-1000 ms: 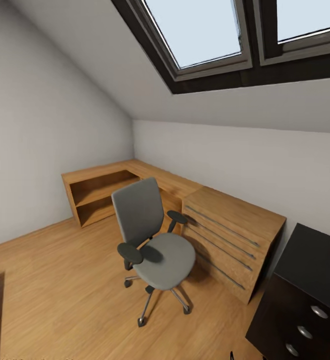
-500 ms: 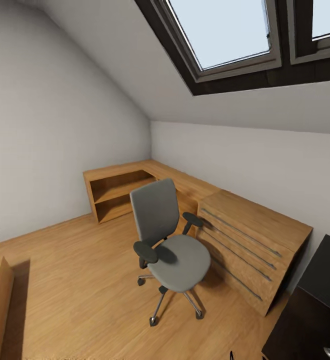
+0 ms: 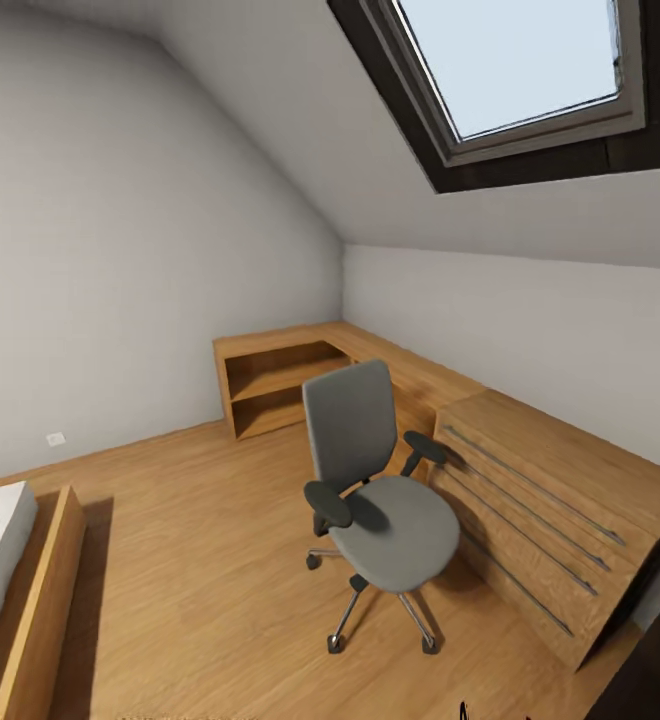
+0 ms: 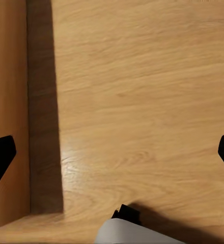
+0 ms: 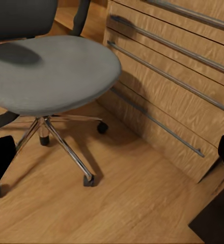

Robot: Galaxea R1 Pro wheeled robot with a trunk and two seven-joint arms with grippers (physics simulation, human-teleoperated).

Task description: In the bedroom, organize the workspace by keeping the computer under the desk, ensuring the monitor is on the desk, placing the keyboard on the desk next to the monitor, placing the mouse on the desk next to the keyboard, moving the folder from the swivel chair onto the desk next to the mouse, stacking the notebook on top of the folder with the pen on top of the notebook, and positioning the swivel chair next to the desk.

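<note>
Grey upholstered swivel chair (image 3: 375, 490) with chrome star base is seen centre frame on wood plank floor (image 3: 190, 560), beside low light-wood drawer cabinet (image 3: 550, 520). Fingertips of left end effector (image 4: 112, 155) and right end effector (image 5: 112, 155) are spread wide apart, nothing held.

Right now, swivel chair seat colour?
Grey, with black armrests; swivel chair is clearest in the head view.

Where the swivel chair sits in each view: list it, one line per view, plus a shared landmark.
Head view: swivel chair right of centre, beside the drawer cabinet.
Right wrist view: its seat and chrome base, close up.
Left wrist view: plank floor, no chair.
Shared landmark: the cabinet's long handles.
</note>
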